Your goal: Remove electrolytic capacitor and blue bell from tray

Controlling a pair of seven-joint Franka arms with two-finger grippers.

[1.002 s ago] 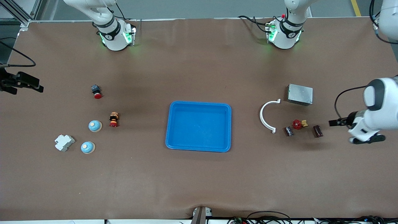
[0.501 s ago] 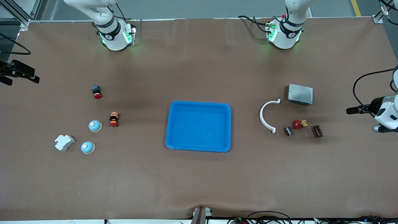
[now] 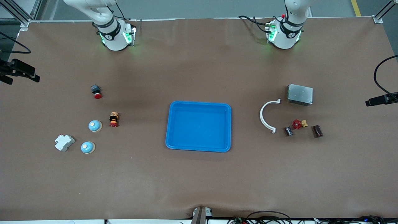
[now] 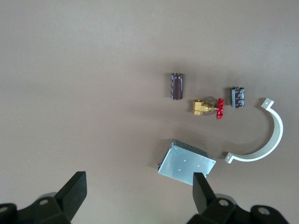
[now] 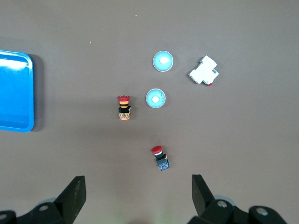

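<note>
Looks like we're basically done: the shallow bright-blue plastic tray [image 3: 199,126] sits empty mid-table, the small dark electrolytic capacitor [image 3: 289,131] and two blue dome bells [image 3: 94,125] lie outside it, and the left tool [image 4: 138,191] and right tool [image 5: 138,193] both hang released, grasping nothing.

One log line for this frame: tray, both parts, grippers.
tray: empty | capacitor: on table, left arm's end | blue bells: on table, right arm's end | left gripper: open | right gripper: open

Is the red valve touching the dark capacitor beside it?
Apart. The left wrist view shows bare table between the red valve and the capacitor; the front view agrees.
</note>
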